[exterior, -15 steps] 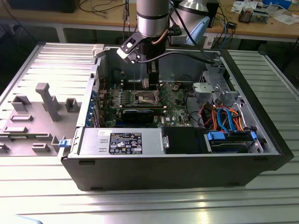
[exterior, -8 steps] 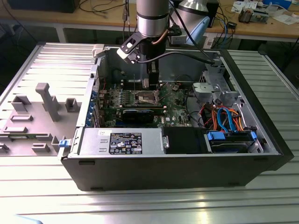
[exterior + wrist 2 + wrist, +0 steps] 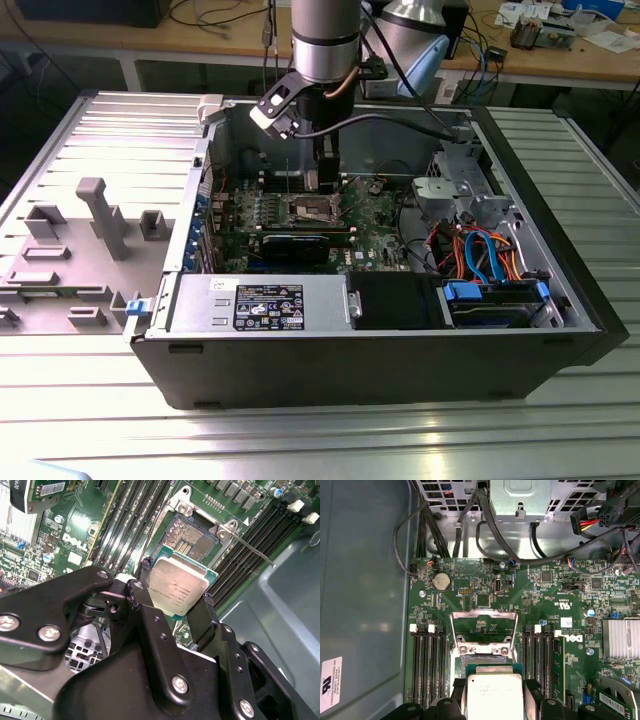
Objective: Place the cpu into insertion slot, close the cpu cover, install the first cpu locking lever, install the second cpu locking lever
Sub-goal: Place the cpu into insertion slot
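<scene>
My gripper (image 3: pixel 176 591) is shut on the cpu (image 3: pixel 177 586), a flat silver-topped chip clamped by its edges between two black fingers (image 3: pixel 144 596). The chip hangs just above the insertion slot (image 3: pixel 192 534), whose dark square centre shows uncovered beyond the chip. In the first wrist view the cpu (image 3: pixel 492 694) overlaps the near edge of the insertion slot (image 3: pixel 482 656). The cpu cover (image 3: pixel 483 625), a silvery frame, stands swung open past the slot's far side. A thin locking lever (image 3: pixel 250 550) sticks out beside the socket. In the exterior view the gripper (image 3: pixel 322 183) reaches down into the open computer case over the insertion slot (image 3: pixel 312 208).
Black memory slots (image 3: pixel 427 662) flank the socket on both sides. A finned heatsink (image 3: pixel 621 638) sits on the board. In the exterior view a grey power supply (image 3: pixel 262 305) lies at the case front. Orange and blue cables (image 3: pixel 480 250) and a drive cage fill the right. A grey fixture tray (image 3: pixel 90 230) lies left.
</scene>
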Motion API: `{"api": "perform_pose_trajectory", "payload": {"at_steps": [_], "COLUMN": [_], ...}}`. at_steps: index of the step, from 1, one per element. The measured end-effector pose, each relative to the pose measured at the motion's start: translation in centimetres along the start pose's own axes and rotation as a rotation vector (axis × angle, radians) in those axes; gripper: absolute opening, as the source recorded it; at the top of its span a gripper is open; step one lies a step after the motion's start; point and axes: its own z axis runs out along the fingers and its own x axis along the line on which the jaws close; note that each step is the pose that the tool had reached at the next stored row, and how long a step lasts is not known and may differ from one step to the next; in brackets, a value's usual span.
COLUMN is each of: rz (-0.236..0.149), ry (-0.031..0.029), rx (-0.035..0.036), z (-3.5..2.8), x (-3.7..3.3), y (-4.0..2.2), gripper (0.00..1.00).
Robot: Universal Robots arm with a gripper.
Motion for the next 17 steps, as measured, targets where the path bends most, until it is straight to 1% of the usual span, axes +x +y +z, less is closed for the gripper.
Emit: {"api": "perform_pose_trajectory", "payload": {"at_steps": [1, 3, 5, 7, 8, 10, 17], "rz": [0.000, 0.000, 0.000, 0.000, 0.000, 0.000, 0.000], "ry": [0.0001, -0.0001, 0.0001, 0.0001, 0.0001, 0.0003, 0.0001], "rx": [0.0000, 0.0002, -0.0001, 0.0000, 0.0001, 0.0000, 0.0000], "z": [0.26, 0.31, 0.50, 0.83, 1.09, 1.91, 1.94], "x": [0.00, -0.01, 0.01, 0.02, 0.05, 0.18, 0.18], "y": [-0.03, -0.03, -0.23, -0.42, -0.44, -0.50, -0.50], "gripper": [0.55, 0.55, 0.55, 0.55, 0.55, 0.55, 0.55]}}
